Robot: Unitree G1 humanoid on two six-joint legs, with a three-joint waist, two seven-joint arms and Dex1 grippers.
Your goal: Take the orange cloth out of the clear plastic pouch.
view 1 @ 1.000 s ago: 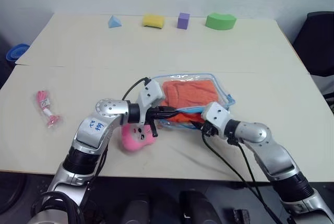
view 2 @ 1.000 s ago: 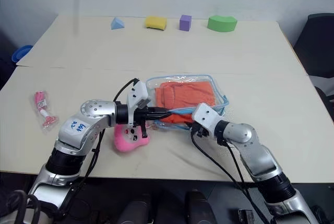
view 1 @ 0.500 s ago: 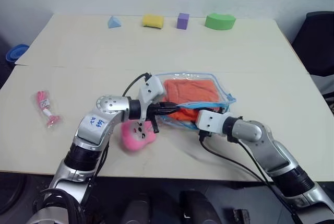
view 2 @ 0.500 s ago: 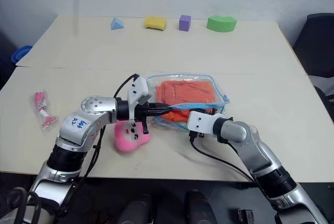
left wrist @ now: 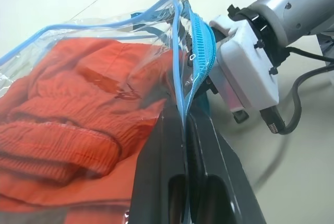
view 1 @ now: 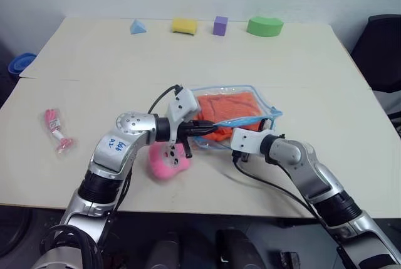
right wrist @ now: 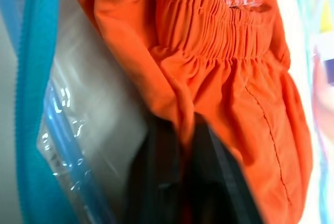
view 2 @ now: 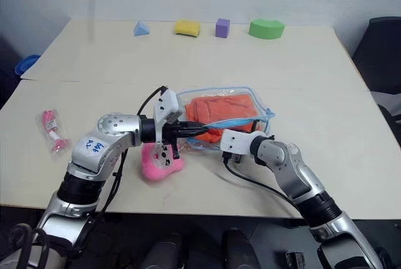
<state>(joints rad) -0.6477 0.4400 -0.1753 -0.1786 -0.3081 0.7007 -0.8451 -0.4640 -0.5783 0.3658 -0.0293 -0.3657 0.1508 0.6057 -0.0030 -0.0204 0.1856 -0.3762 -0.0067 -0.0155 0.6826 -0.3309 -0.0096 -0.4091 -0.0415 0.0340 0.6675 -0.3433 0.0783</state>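
Two claws meet at the clear plastic pouch (view 1: 233,117), lying mid-counter (view 1: 188,62). The orange cloth (view 1: 229,107) sits inside. The left claw (left wrist: 183,122) pinches the pouch's blue zipper edge; the right claw (right wrist: 180,130) is clenched on a cloth fold.

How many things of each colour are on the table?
Orange: 1, the orange cloth
Clear with blue edge: 1, the clear plastic pouch
Pink: 2, plush toy, small packet
Blue: 1, pyramid
Yellow: 1, block
Purple: 1, cube
Green: 1, curved block
Total: 8
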